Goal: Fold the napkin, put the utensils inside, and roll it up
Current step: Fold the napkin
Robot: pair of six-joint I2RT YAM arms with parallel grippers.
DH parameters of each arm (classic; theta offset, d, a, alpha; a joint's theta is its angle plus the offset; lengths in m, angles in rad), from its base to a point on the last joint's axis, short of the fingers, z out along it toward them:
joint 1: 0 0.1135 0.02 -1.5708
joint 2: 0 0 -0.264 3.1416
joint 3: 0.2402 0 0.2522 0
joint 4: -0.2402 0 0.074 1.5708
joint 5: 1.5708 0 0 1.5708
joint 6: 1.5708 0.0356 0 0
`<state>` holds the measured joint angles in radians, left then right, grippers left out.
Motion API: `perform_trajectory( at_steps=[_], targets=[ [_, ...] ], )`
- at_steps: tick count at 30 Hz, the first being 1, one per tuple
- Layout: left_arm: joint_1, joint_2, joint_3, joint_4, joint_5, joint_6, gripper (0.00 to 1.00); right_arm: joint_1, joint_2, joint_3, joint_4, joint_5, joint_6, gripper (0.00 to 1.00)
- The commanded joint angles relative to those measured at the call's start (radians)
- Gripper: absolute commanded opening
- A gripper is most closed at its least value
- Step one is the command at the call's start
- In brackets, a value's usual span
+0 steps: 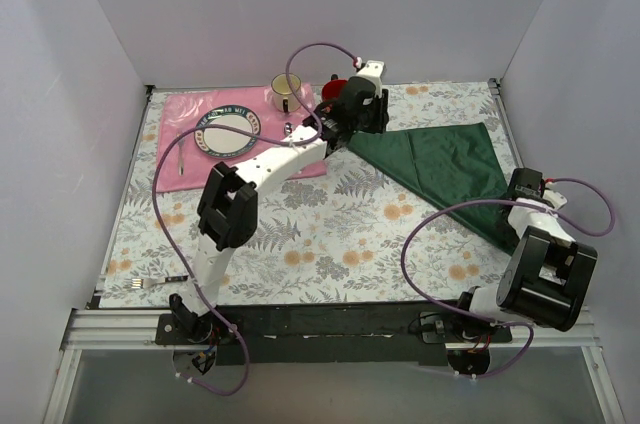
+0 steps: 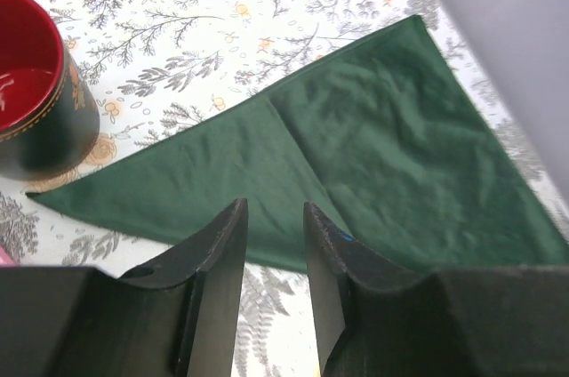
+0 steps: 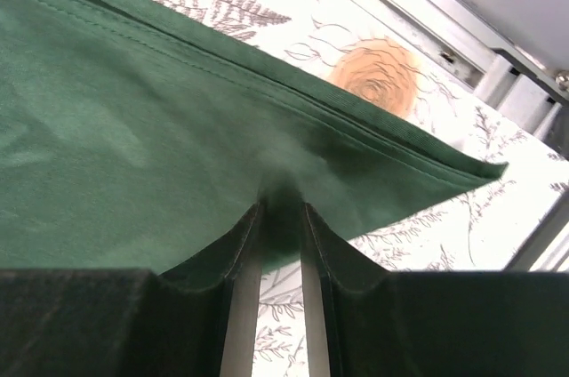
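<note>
One dark green triangular cloth napkin (image 1: pixel 440 169), right edge under parted right gripper (image 3: pixel 282 205); left gripper (image 2: pixel 274 210) parted, empty.

The napkin (image 2: pixel 391 146) is soft green cloth with a faint sheen; the mug (image 2: pixel 36 66) looks glossy.

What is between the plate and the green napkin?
The robot's left arm lies across that gap, its pincer at the napkin's edge. Under it are the pink placemat and flowery tablecloth. The top view shows this.
</note>
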<state>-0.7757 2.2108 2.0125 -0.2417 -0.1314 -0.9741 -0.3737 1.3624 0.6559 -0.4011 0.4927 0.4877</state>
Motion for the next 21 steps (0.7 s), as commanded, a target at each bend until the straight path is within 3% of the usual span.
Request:
perform_trajectory(
  at_steps=[1,8,16,18,21],
  targets=[
    [0.007,-0.166,-0.067,-0.088,0.052,-0.115,0.32,-0.025,-0.058,0.002,-0.033,0.057,0.041,0.3],
    [0.039,-0.332,-0.219,-0.119,0.115,-0.193,0.34,-0.198,-0.072,-0.041,-0.028,0.005,0.035,0.29],
    [0.052,-0.482,-0.351,-0.16,0.13,-0.224,0.36,-0.232,-0.124,-0.039,-0.061,0.001,0.048,0.27],
    [0.065,-0.525,-0.394,-0.177,0.118,-0.233,0.42,-0.159,-0.152,-0.035,-0.032,0.009,0.003,0.27],
    [0.098,-0.577,-0.454,-0.203,0.096,-0.239,0.47,0.049,-0.18,0.02,-0.012,0.099,-0.007,0.29]
  ],
)
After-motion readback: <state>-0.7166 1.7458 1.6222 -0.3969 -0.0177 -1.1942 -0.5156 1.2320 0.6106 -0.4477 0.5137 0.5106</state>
